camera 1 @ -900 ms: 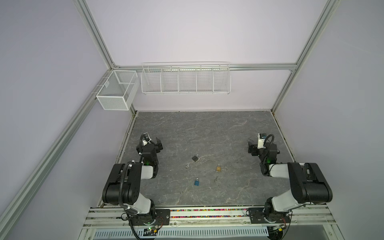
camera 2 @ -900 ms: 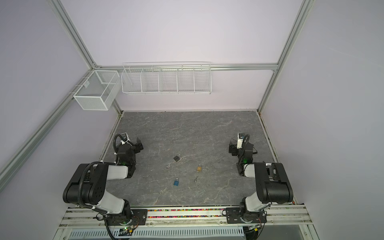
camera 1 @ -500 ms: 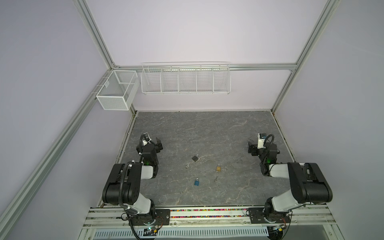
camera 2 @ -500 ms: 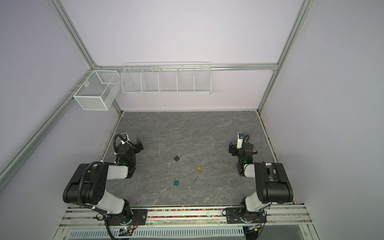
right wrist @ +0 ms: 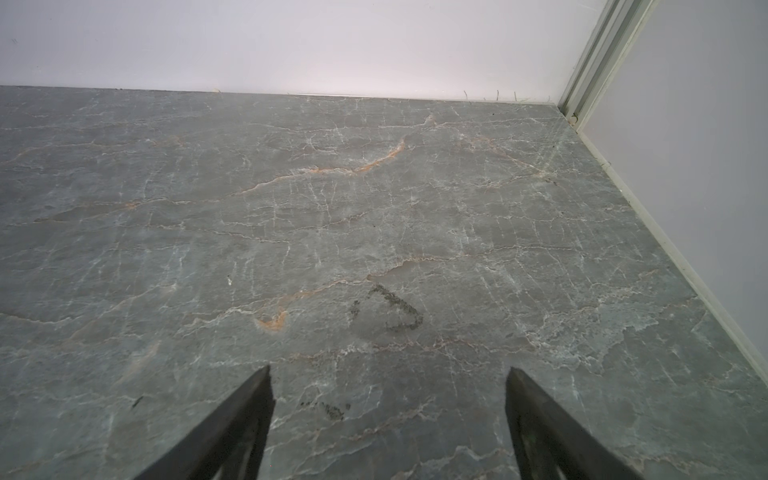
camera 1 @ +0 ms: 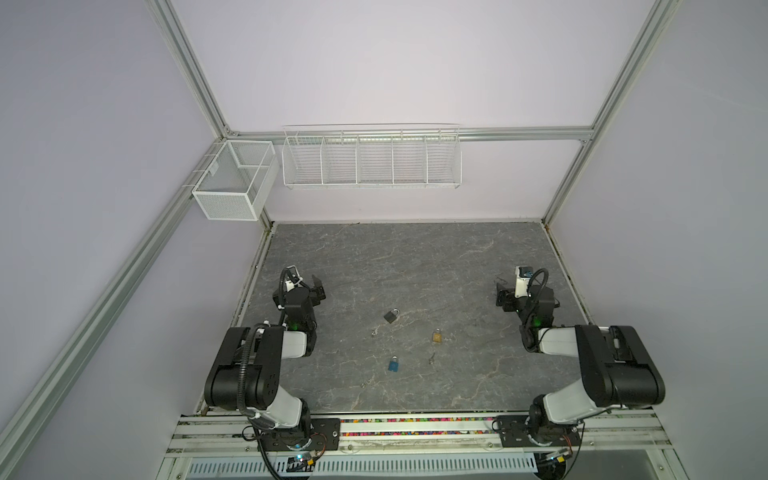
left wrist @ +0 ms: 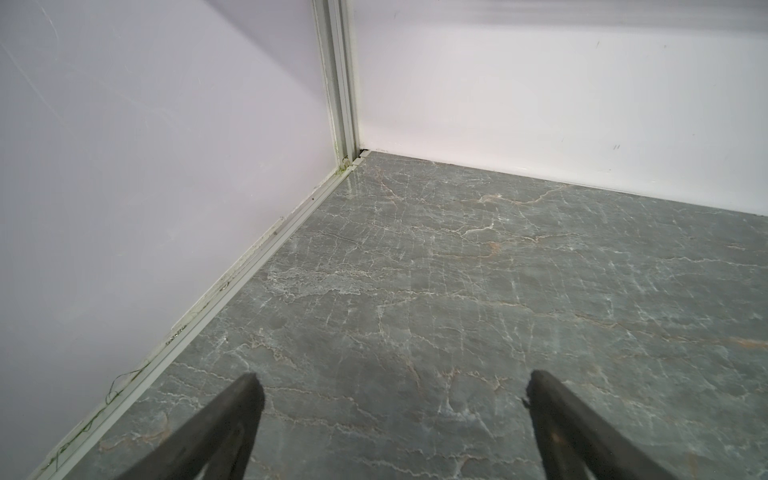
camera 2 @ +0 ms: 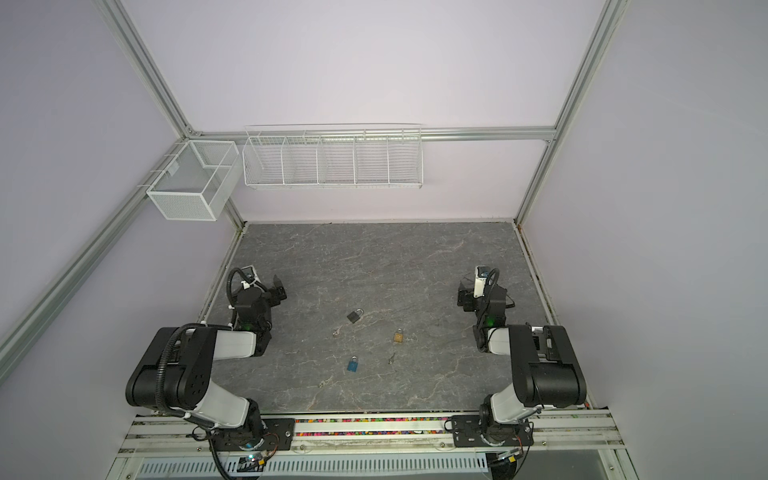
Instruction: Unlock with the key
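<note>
Three small padlocks lie mid-table in both top views: a black padlock (camera 1: 391, 316) (camera 2: 354, 316), a gold padlock (camera 1: 436, 336) (camera 2: 398, 336) and a blue padlock (camera 1: 394, 364) (camera 2: 353, 364). A small metal key lies near each: one key (camera 1: 376, 331) by the black lock, another key (camera 1: 432, 358) below the gold lock, a third key (camera 1: 365, 382) below the blue lock. My left gripper (camera 1: 316, 286) (left wrist: 392, 386) rests at the left edge, open and empty. At the right edge my right gripper (camera 1: 500, 293) (right wrist: 388, 378) is open too. Neither wrist view shows locks or keys.
The grey marble table (camera 1: 415, 257) is walled on three sides. A white mesh box (camera 1: 232, 183) and a white wire rack (camera 1: 370, 160) hang high on the walls. Both arms are folded low near the front rail (camera 1: 415, 428).
</note>
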